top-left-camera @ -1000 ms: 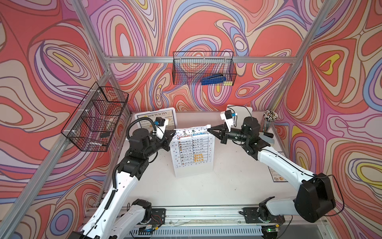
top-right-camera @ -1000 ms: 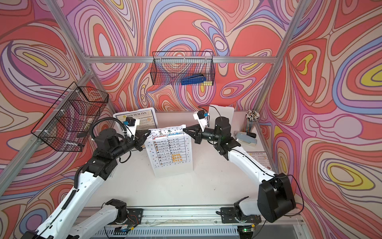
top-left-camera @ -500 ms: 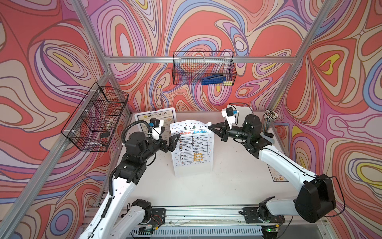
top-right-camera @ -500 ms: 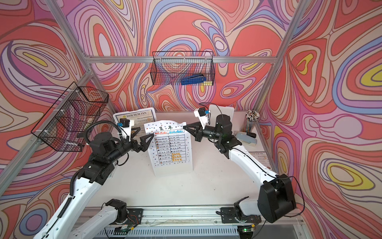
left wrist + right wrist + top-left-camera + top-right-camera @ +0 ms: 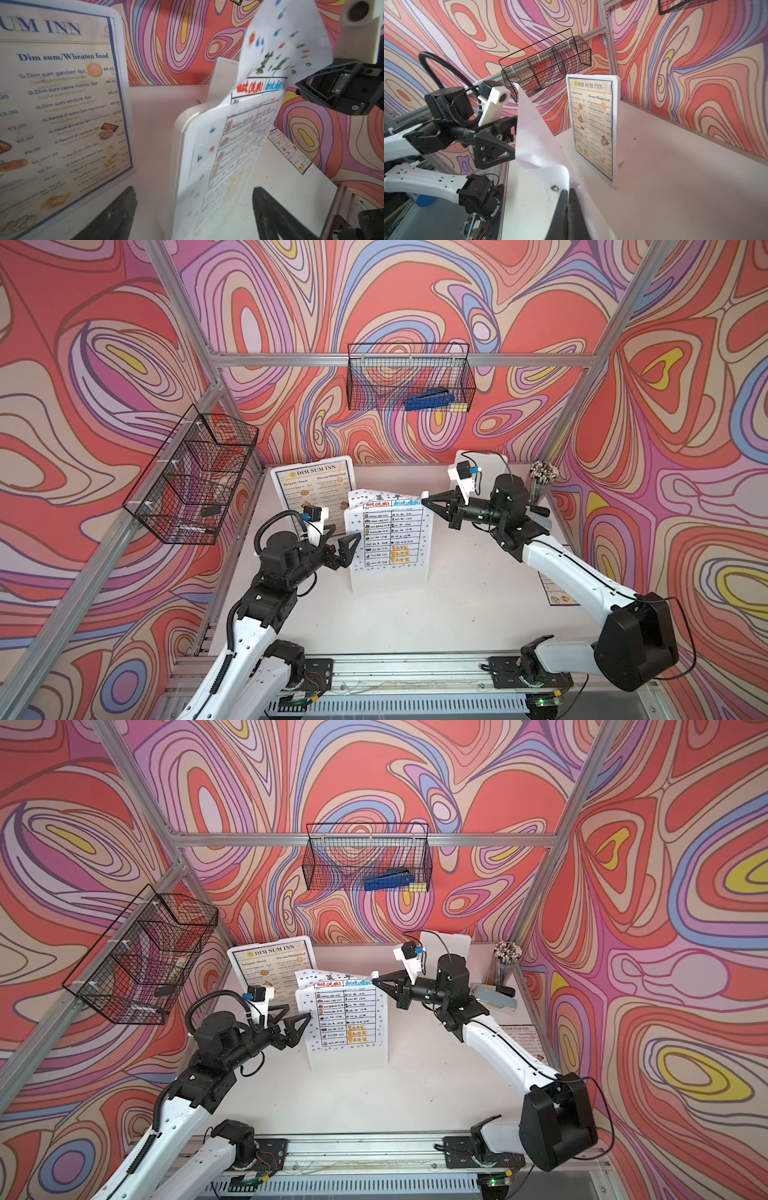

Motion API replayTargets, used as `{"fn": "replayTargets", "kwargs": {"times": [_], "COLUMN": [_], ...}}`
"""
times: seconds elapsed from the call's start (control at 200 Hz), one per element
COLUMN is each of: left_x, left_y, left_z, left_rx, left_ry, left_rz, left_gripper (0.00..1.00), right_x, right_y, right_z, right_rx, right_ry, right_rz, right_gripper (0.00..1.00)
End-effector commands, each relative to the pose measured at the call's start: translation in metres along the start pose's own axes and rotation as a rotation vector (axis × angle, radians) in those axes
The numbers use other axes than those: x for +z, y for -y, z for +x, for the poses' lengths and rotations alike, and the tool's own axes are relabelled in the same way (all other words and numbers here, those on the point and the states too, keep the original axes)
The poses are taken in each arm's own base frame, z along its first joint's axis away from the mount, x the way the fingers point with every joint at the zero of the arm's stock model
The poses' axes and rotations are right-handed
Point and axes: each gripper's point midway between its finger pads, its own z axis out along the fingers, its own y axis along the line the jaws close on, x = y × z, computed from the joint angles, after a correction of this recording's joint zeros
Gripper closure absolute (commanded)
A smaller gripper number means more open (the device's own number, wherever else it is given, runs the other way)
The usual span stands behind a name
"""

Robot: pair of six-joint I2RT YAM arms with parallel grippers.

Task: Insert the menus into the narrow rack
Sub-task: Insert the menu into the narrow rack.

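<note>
Left gripper (image 5: 348, 531): jaws wide apart, just beside the rack (image 5: 388, 580).
Right gripper (image 5: 424, 502): jaws pinching the white menu (image 5: 390, 531) by its top corner.

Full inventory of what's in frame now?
white menu: 1, white, partly in centre stand
large DIM SUM INN menu: 1, blue-bordered, in back-left stand
small DIM SUM INN menu: 1, blue-bordered, flat, right edge of table
back stand: 1, white, no sheet visible
wire baskets: 2, black, back wall (blue item inside), left wall
pen cup: 1, rear right corner
grey object: 1, beside the cup
left gripper: 1, black, open, by centre stand
right gripper: 1, black, shut on white menu's corner
</note>
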Motion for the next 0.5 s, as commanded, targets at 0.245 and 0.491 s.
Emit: {"fn": "replayTargets", "kwargs": {"times": [0.245,0.491], "left_x": [0.035,0.051], "left_y": [0.009,0.006], "left_z": [-0.002,-0.006], "left_rx": [0.02,0.058], "left_ry": [0.02,0.031], "left_rz": [0.144,0.159], "left_gripper": [0.47,0.48], "right_x": [-0.005,-0.003], "right_y": [0.005,0.013], "right_z": [-0.022,-0.023], "right_rx": [-0.01,0.007], "right_ry": [0.034,0.033], "right_rz": [0.047,0.077], "right_gripper": [0.67,0.55]}}
